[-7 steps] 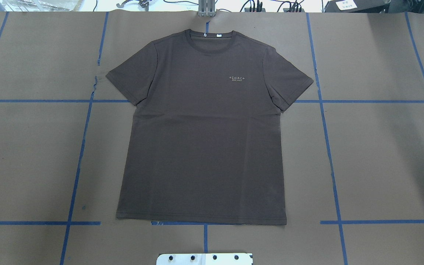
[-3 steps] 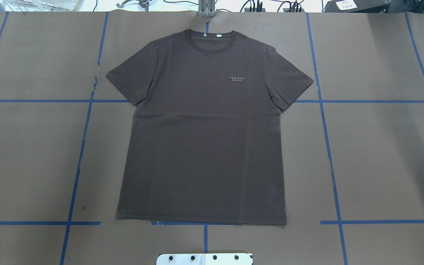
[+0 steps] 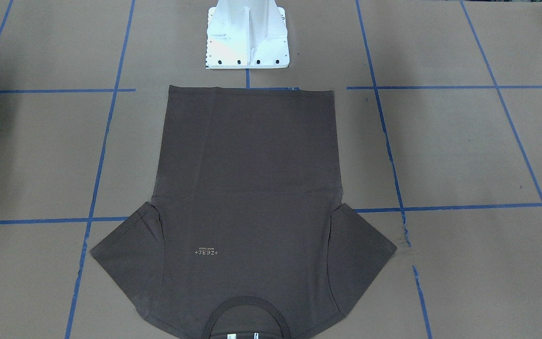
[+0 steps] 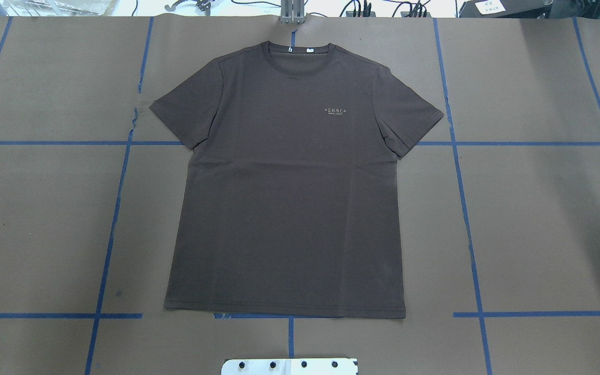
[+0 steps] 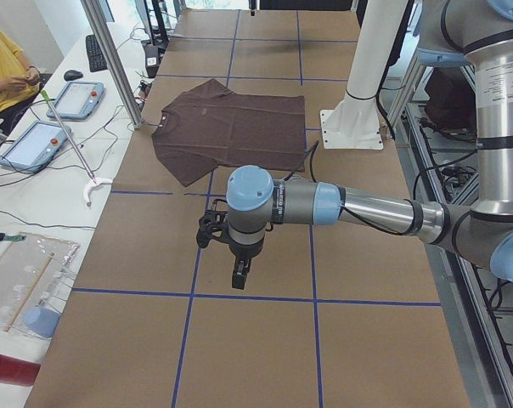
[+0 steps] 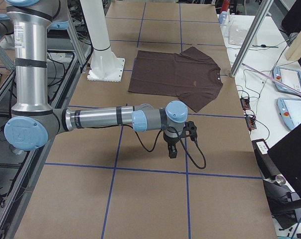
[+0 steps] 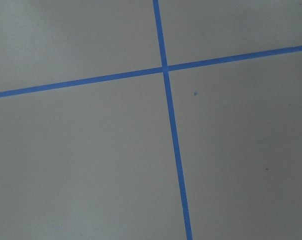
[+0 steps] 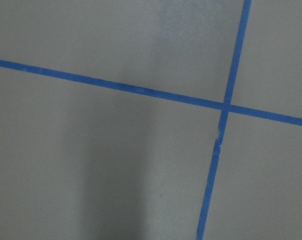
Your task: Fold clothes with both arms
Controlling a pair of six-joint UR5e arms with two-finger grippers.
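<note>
Brown-papered worktop (image 4: pixel 539 208): dark brown T-shirt (image 4: pixel 289 208) at centre, flat and wholly unfolded; left claw (image 5: pixel 238 277) and right claw (image 6: pixel 172 151) poised well apart from it, open or closed indiscernible; every fold outstanding.

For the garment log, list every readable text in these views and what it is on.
"+ZEAL+", as best it reads: chest logo of the T-shirt.
Line under the logo: too small to read.
White neck labels: too small to read.
Paper sign, overhead view's top right: blurred.
</note>
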